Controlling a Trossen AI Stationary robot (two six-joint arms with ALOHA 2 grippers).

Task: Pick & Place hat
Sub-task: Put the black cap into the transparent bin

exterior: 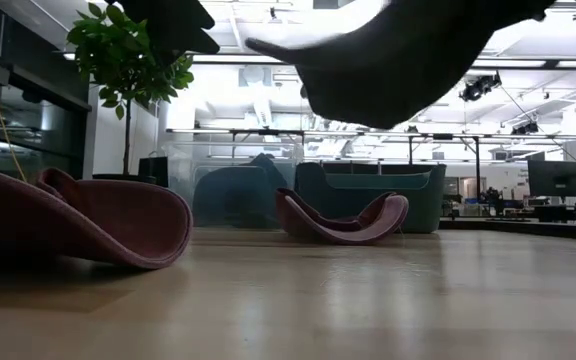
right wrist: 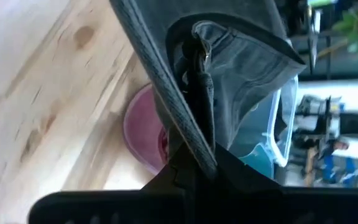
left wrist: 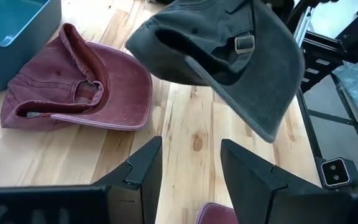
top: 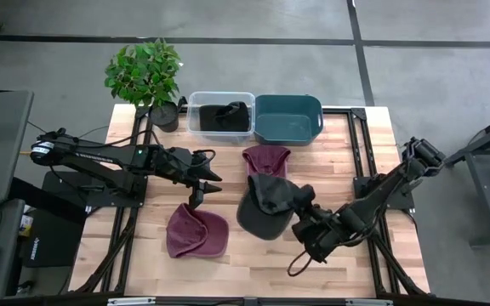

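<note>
Above the surface's middle, my right claw point(top: 300, 204) is clamped on the dark hat point(top: 262, 208) at its rear edge, and the hat hangs clear of the wood — the low view shows it well off the surface. Its brim runs away from the claw toward the left arm. My left claw point(top: 198, 194) hovers just beside it, fingers parted on nothing, above a maroon hat point(top: 196, 232). A second maroon hat point(top: 266, 158) lies between the held hat and the teal bin point(top: 288, 119). A clear bin point(top: 219, 113) beside it already holds a dark hat. Both bins lie beyond the held hat, away from the right arm — I judge the carry must reach forward over the second maroon hat.
</note>
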